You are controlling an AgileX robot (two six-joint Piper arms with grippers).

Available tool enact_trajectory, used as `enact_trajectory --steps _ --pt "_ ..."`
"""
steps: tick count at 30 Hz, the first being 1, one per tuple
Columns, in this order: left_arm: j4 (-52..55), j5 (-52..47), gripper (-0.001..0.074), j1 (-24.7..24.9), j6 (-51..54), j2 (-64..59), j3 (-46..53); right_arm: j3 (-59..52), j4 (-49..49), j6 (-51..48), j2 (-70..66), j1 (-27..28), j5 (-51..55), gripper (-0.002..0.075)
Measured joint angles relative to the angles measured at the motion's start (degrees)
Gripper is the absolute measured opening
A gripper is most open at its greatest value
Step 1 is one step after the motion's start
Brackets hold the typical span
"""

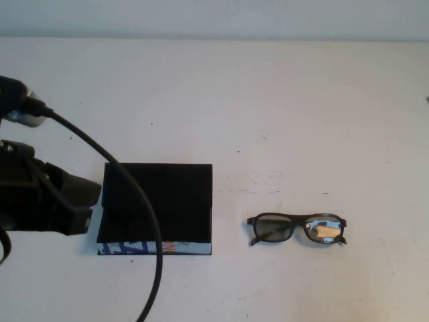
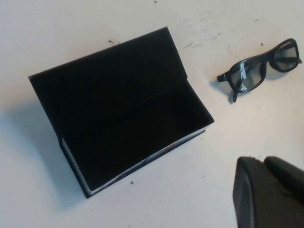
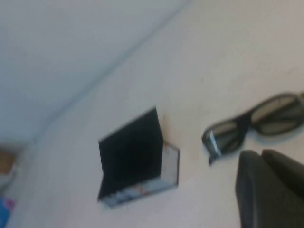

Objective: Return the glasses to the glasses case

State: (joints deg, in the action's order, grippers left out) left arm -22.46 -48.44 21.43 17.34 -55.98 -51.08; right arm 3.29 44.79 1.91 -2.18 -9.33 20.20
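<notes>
The glasses case (image 1: 157, 194) lies open left of the table's middle, its black inside showing and its white printed side (image 1: 154, 248) facing me. It also shows in the left wrist view (image 2: 123, 104) and the right wrist view (image 3: 130, 152). The glasses (image 1: 299, 221) lie on the table to the right of the case, apart from it; they also show in the left wrist view (image 2: 270, 59) and the right wrist view (image 3: 247, 121). My left gripper (image 1: 90, 201) (image 2: 262, 161) hovers just left of the case, shut and empty. My right gripper (image 3: 260, 154) is out of the high view; it hangs near the glasses, shut and empty.
The left arm's black cable (image 1: 134, 194) hangs across the case in the high view. The white table (image 1: 268, 100) ends at a wall at the back. Blurred coloured things (image 3: 5, 166) show at the far edge in the right wrist view.
</notes>
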Motion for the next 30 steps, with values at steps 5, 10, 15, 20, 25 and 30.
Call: enact_trajectory --steps 5,10,15,20,25,30 --pt "-2.9 -1.5 -0.0002 -3.0 3.2 -0.8 0.0 12.4 -5.9 -1.6 -14.3 0.0 18.7 -0.0013" --pt "-4.6 -2.6 -0.0002 -4.4 4.5 -0.8 0.0 26.4 -12.9 -9.9 -30.2 0.0 32.7 -0.0013" --pt "-7.2 -3.4 -0.0002 -4.4 6.8 -0.8 0.0 38.6 -15.2 -19.7 -43.7 -0.3 41.6 -0.0013" --pt "-9.3 -3.7 -0.0002 -4.4 8.4 -1.1 0.0 49.6 -15.9 -26.6 -57.1 -5.4 46.0 -0.0013" --pt "-10.6 -4.0 -0.0002 -4.4 9.8 -1.5 0.0 59.9 -23.0 -30.6 -69.4 -13.9 48.4 -0.0013" --pt "-11.0 -4.2 -0.0002 -4.4 10.0 -1.5 0.0 68.2 -30.4 -34.1 -79.2 -18.8 49.8 -0.0008"
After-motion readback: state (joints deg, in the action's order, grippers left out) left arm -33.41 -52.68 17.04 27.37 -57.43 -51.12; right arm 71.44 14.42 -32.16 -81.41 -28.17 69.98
